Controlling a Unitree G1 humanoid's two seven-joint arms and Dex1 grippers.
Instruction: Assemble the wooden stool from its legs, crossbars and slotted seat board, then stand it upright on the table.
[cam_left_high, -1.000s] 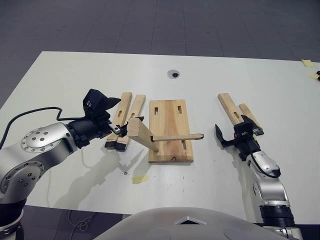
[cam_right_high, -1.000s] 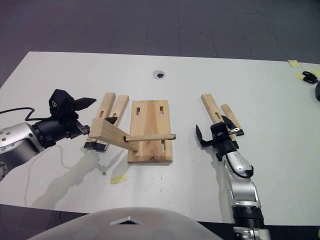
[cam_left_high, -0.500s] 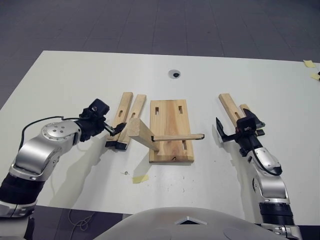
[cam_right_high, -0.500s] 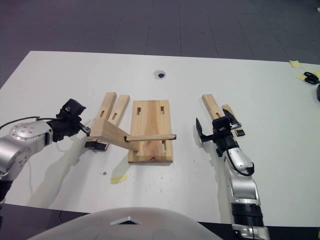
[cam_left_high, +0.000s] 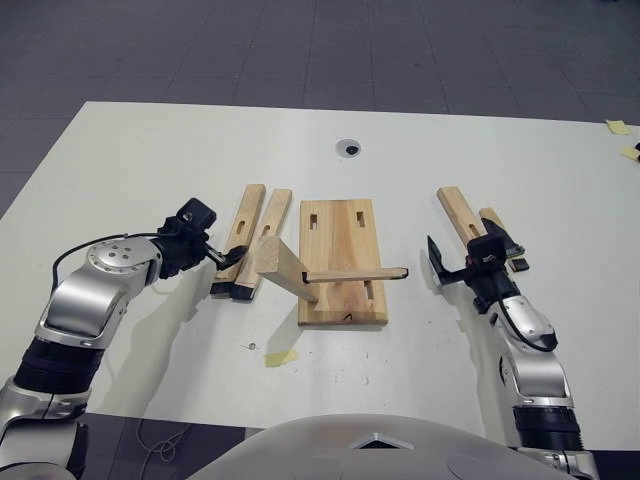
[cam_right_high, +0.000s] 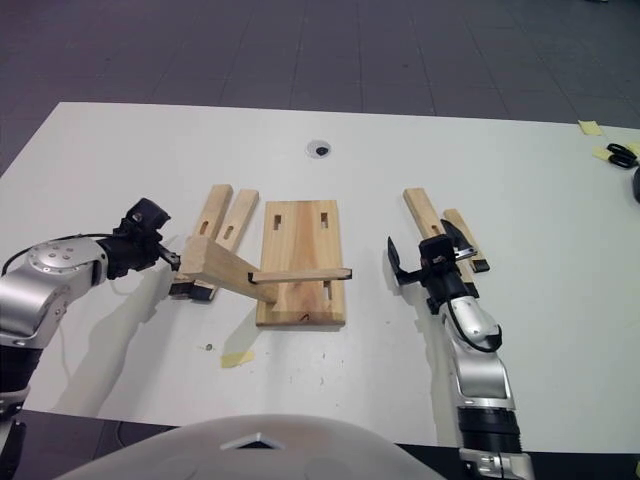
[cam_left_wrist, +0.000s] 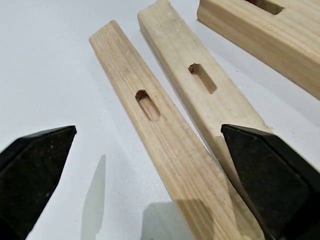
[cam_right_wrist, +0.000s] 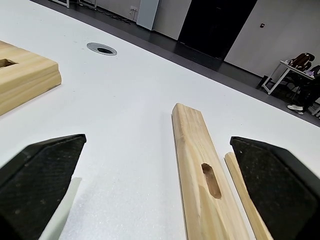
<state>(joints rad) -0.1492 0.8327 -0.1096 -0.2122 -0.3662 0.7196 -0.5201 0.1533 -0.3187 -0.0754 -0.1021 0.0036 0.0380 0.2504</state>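
The slotted seat board (cam_left_high: 340, 240) lies flat mid-table. One leg (cam_left_high: 278, 266) stands tilted in it at the near left, with a crossbar (cam_left_high: 356, 274) jutting right over the board. Two more legs (cam_left_high: 245, 228) (cam_left_wrist: 165, 160) lie side by side left of the board. My left gripper (cam_left_high: 232, 258) (cam_left_wrist: 148, 131) is open at their near ends, fingers straddling only the left one. Right of the board lie a leg (cam_left_high: 458, 214) (cam_right_wrist: 197, 165) and a thin crossbar (cam_right_wrist: 245, 195). My right gripper (cam_left_high: 470, 250) (cam_right_wrist: 158, 139) is open over their near halves.
A round cable hole (cam_left_high: 349, 149) sits in the table behind the board. A scrap of yellow tape (cam_left_high: 280, 357) and a small screw (cam_left_high: 251, 346) lie near the front edge. Yellow notes (cam_left_high: 615, 126) lie at the far right edge.
My left gripper has drawn back from the tilted leg and dropped to the near ends of the two lying legs. The right gripper has shifted only slightly.
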